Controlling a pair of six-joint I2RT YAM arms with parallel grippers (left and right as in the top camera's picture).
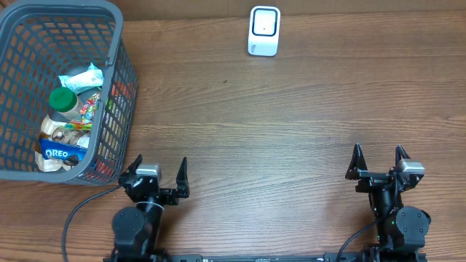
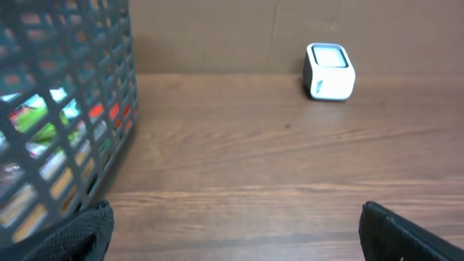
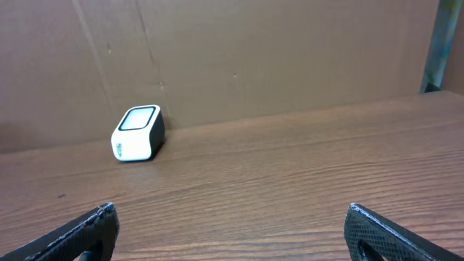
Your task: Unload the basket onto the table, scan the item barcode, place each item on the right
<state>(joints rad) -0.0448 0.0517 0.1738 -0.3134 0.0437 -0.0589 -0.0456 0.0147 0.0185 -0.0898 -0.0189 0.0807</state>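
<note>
My left hand [image 1: 159, 172], open and empty like my right hand [image 1: 378, 157], sits just beside the item basket [image 1: 124, 91].

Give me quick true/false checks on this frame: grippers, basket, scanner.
1. The left gripper and right gripper are open, holding nothing. True.
2. The basket holds an Oreo pack and a green-capped bottle. True.
3. The basket sits on the right arm's side. False: it is on the left arm's side.
4. The white scanner stands on the table near its far edge. True.
5. The scanner touches the basket. False: they stand well apart.
6. An item is being held up to the scanner. False: all items are in the basket.
</note>
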